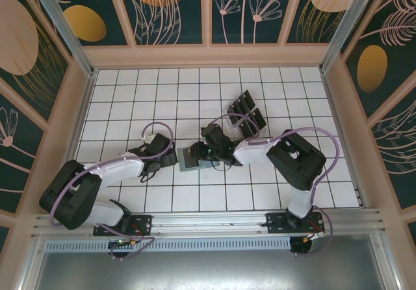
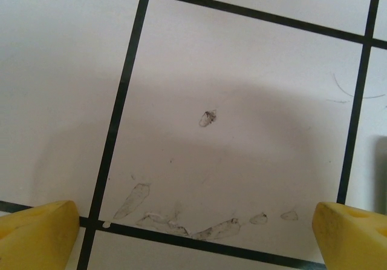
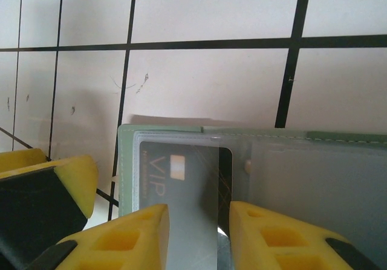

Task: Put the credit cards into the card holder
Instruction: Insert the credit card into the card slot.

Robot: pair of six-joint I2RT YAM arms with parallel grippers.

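The sage-green card holder (image 1: 188, 159) lies open on the tiles in the middle, showing its clear sleeves (image 3: 314, 179). A dark credit card (image 3: 181, 179) marked VIP sits almost fully inside the left sleeve, with a thin strip sticking out at its right edge. My right gripper (image 3: 196, 237) hovers just over that card with its yellow fingers (image 3: 136, 237) a narrow gap apart, gripping nothing. It is over the holder's left side. My left gripper (image 2: 196, 240) is wide open over bare tile, just left of the holder (image 1: 167, 162). More dark cards (image 1: 250, 122) stand at the back.
A clear slotted tray (image 1: 242, 108) holding the spare cards stands behind and to the right of the holder. A yellow finger of the left gripper (image 3: 63, 179) shows close to the holder's left edge. Wooden walls (image 1: 208, 56) enclose the tiled floor.
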